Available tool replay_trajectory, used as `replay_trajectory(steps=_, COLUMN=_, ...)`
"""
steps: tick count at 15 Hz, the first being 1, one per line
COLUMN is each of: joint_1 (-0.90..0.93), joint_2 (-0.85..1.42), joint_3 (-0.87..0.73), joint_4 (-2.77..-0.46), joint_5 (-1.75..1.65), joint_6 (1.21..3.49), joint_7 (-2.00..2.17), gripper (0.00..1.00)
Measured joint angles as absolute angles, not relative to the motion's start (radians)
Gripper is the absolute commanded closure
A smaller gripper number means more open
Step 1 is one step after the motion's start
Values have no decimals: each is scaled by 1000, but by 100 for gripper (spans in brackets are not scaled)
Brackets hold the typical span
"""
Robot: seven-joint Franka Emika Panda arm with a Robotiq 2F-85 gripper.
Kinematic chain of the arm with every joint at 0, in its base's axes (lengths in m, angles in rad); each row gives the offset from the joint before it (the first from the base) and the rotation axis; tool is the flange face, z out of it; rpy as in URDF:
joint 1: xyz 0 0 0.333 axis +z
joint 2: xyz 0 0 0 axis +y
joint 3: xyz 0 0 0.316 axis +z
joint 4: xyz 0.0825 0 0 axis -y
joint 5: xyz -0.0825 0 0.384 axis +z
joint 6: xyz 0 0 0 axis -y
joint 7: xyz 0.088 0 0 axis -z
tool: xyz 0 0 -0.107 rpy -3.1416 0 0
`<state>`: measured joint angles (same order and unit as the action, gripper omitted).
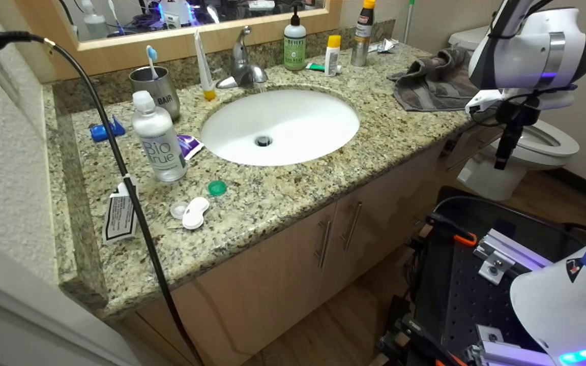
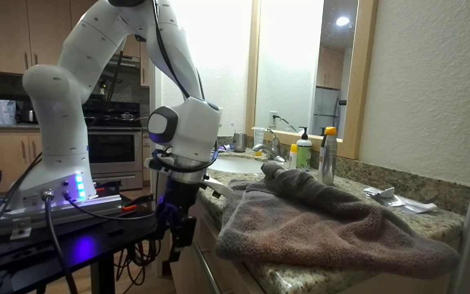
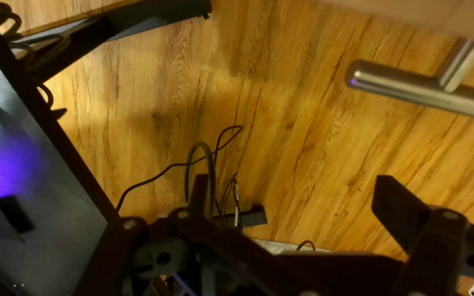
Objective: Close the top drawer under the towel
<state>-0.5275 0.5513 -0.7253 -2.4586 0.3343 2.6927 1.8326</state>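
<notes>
A grey-brown towel (image 1: 435, 84) lies on the counter's end in both exterior views and hangs slightly over the edge (image 2: 320, 232). Below it is a wooden drawer (image 1: 471, 145) with a metal bar handle (image 2: 207, 267). The drawer appears to stand out a little from the cabinet, with a dark gap at its side. My gripper (image 1: 504, 157) points down in front of the cabinet, near the handle but apparently apart from it (image 2: 181, 245). In the wrist view, the handle (image 3: 410, 89) is at upper right, and my gripper (image 3: 292, 183) is open and empty over the floor.
The granite counter (image 1: 283, 190) holds a sink (image 1: 318, 127), a soap bottle (image 1: 294, 46) and other toiletries. A black cart (image 1: 456, 284) carries the arm base close to the cabinet. A toilet (image 1: 542, 145) stands beyond. Cables (image 3: 171, 166) lie on the floor.
</notes>
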Motion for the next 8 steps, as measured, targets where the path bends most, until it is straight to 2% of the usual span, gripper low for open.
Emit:
replay_trajectory(steps=4, joint_1=-503, joint_2=583, joint_3=-744, joint_4=-2456, joint_5=334, joint_6=2693, joint_7=1851, gripper=0)
replay_trajectory(steps=8, joint_1=-514, joint_2=582, joint_3=-688, joint_4=-2444, joint_5=425, joint_6=2693, joint_7=1851, gripper=0)
